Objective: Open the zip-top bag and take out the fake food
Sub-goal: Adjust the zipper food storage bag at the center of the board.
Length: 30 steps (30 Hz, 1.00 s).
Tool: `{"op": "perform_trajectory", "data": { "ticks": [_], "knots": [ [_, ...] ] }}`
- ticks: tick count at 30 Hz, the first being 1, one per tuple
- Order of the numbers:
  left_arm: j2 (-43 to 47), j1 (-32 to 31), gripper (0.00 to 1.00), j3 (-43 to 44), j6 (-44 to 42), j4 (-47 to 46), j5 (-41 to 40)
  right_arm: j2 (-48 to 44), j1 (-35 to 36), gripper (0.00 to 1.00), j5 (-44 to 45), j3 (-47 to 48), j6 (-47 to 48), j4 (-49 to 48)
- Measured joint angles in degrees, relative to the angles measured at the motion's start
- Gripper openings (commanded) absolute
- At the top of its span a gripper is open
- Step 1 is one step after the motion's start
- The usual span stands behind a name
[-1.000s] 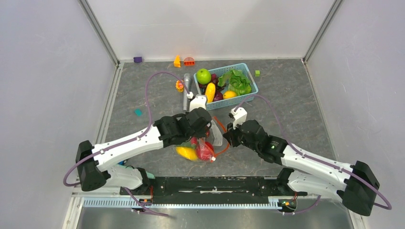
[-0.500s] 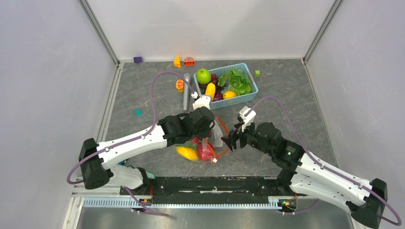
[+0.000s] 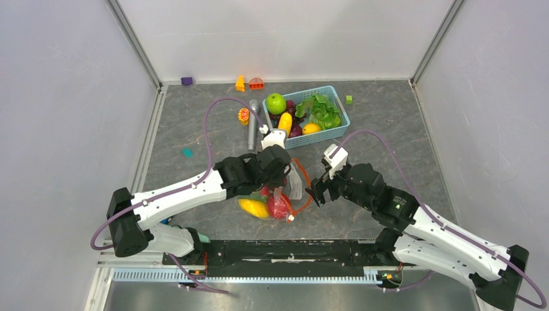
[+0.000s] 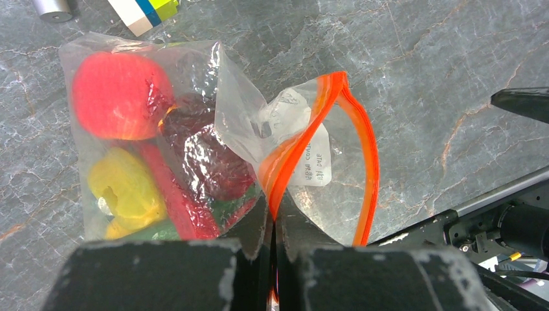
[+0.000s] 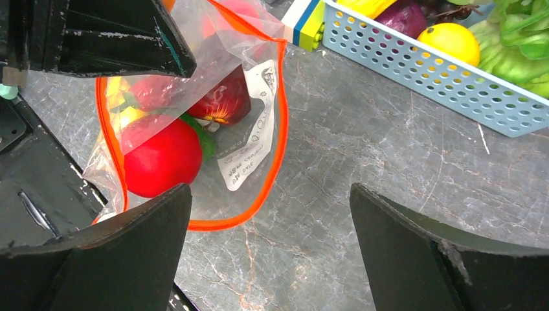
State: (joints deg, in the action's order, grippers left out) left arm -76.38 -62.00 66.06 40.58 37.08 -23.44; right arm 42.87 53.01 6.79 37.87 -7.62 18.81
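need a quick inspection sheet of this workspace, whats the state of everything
surface: grey marbled tabletop, no spills seen
job's things: clear crinkly plastic zip-top bag, orange zip strip parted; toy food inside: red round fruit, dark maroon fruit, yellow piece
clutter: light-blue plastic basket holding green apple and green lettuce; silver cylinder; small coloured blocks by back wall
grippers: left jaws shut on the zip strip; right jaws open beside the bag mouth, holding nothing
cables: purple cables loop off both arms, no snag seen
surroundings: pale grey walls; metal rails along the walls; black panel and ribbed strip at the front edge
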Motion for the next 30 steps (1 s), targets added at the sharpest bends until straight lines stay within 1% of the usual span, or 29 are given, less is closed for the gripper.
{"op": "perform_trajectory", "data": {
  "ticks": [8, 12, 16, 19, 22, 24, 28, 30],
  "knots": [
    [0.0, 0.0, 0.02, 0.0, 0.0, 0.0, 0.0, -2.7, 0.0, 0.98, 4.9, 0.6, -0.6, 1.6],
    [0.0, 0.0, 0.02, 0.1, 0.0, 0.0, 0.0, -1.8, -0.2, 0.84, 4.6, 2.2, -3.4, 2.7],
    [0.0, 0.0, 0.02, 0.4, -0.1, 0.0, 0.0, 1.2, -0.2, 0.72, 1.5, 3.3, -9.2, 2.5],
    [0.0, 0.0, 0.02, 0.6, -0.1, 0.0, 0.0, 2.4, -0.2, 0.68, -1.6, 3.1, -14.3, 1.9],
    [0.0, 0.0, 0.02, 0.7, -0.4, 0.0, 0.0, 2.1, -0.1, 0.66, -5.3, 0.7, -20.0, -1.8],
    [-0.1, 0.0, 0.02, 0.7, -0.9, 0.0, 0.0, 1.8, -0.1, 0.62, -7.1, -1.4, -22.9, -4.0],
    [-0.5, 0.0, 0.02, 0.7, -1.2, 0.0, 0.0, 2.4, 0.0, 0.56, -10.4, -4.5, -26.8, -6.8],
    [-0.7, 0.0, 0.02, 0.7, -1.3, -0.2, 0.1, 3.3, 0.0, 0.54, -11.6, -5.7, -28.5, -8.9]
  ]
}}
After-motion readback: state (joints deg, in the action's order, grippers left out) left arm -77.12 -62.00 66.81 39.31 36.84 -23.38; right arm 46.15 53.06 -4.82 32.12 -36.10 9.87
